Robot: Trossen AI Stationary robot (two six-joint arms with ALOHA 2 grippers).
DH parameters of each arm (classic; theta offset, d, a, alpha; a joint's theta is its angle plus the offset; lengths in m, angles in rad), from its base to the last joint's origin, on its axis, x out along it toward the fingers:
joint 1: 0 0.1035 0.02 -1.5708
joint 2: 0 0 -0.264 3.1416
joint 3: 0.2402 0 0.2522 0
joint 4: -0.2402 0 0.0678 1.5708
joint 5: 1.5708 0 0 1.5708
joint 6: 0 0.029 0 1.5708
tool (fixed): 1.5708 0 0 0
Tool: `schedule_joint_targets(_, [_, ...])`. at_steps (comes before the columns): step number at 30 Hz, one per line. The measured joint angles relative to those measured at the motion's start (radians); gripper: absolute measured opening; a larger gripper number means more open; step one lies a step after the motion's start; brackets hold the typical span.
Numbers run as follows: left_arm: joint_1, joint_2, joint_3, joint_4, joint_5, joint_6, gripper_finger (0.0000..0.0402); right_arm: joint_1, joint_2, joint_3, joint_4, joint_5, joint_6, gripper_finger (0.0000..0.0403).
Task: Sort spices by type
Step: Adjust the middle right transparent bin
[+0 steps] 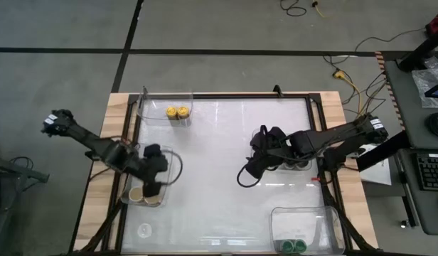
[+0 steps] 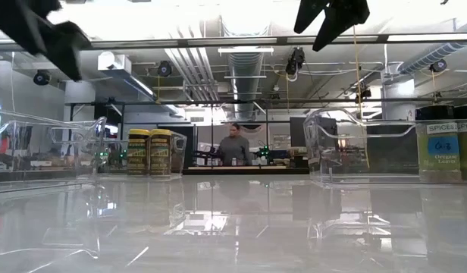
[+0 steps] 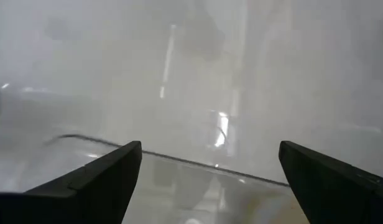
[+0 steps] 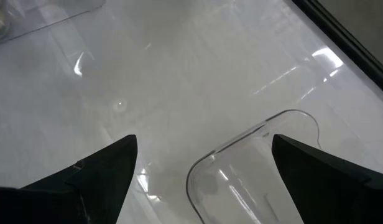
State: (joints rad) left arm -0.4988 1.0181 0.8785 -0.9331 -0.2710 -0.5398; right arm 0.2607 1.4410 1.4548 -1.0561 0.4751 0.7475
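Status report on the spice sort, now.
Left gripper open over near-left clear tray with tan-lidded jars. Right gripper open, empty. Yellow-lidded jars far-left, green-lidded jars near-right. Nothing obstructing.

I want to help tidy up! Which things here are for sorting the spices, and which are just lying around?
For the job:
- yellow-lidded spice jars
- green-lidded spice jars
- tan-lidded spice jars
- clear plastic trays holding them
- left hand, open
- right hand, open

Just lying about:
- cables on the floor
- keyboard on the side desk
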Motion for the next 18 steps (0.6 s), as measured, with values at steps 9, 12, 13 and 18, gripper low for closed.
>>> schedule_joint_targets(9, [0.301, -0.088, -0.051, -0.045, -0.012, 0.159, 0.0363, 0.001, 0.000, 0.000, 0.003, -0.001, 0.021, 0.0364])
schedule_joint_targets(12, [0.383, -0.120, -0.057, -0.082, -0.045, 0.183, 0.0363, 0.001, 0.000, 0.000, 0.004, -0.001, 0.024, 0.0364])
schedule_joint_targets(13, [0.411, -0.130, -0.059, -0.093, -0.060, 0.183, 0.0363, 0.001, 0.000, 0.000, 0.004, -0.002, 0.024, 0.0363])
schedule_joint_targets(18, [0.527, -0.168, -0.097, -0.155, -0.072, 0.176, 0.0363, 0.001, 0.000, 0.000, 0.007, -0.002, 0.022, 0.0363])
